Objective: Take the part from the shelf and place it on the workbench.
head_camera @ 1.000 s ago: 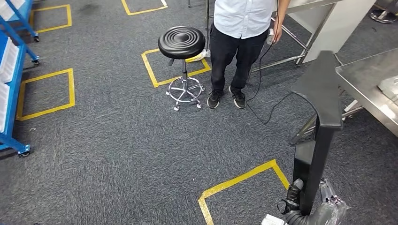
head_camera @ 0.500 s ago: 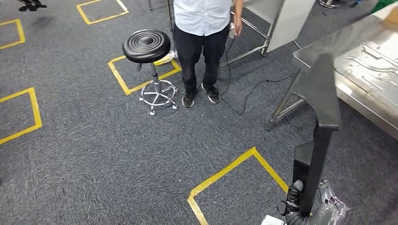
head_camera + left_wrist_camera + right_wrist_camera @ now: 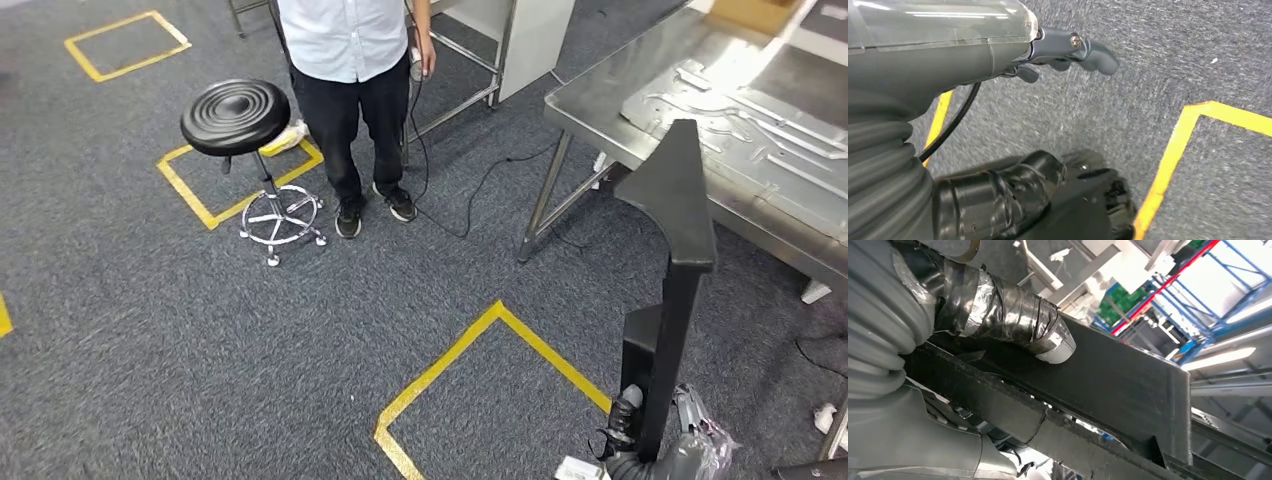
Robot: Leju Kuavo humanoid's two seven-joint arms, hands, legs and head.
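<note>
- Right hand (image 3: 640,440) sits low at the bottom right of the head view, fingers (image 3: 1013,315) wrapped round the lower end of the black part (image 3: 675,260), so it's holding it.
- That part is a long black piece standing pretty much upright, with a wide wedge-shaped top that overlaps the near edge of the steel surface (image 3: 600,100) in the head view. Can't tell if it actually touches the surface or is just in front of it.
- In the right wrist view a taped-up finger lies flat along the part's dark face (image 3: 1118,385).
- Left hand (image 3: 1063,50) hangs over the grey carpet (image 3: 200,350), fingers loosely curled in with nothing in them.
- Flat metal pieces (image 3: 720,95) lie spread on the surface, back from its near edge.
- Person (image 3: 350,60) in a light shirt and dark trousers stands on the carpet beside a black round stool (image 3: 240,120), holding something with a cable (image 3: 470,195) trailing along the floor.
- Yellow tape squares (image 3: 480,350) mark the carpet.
</note>
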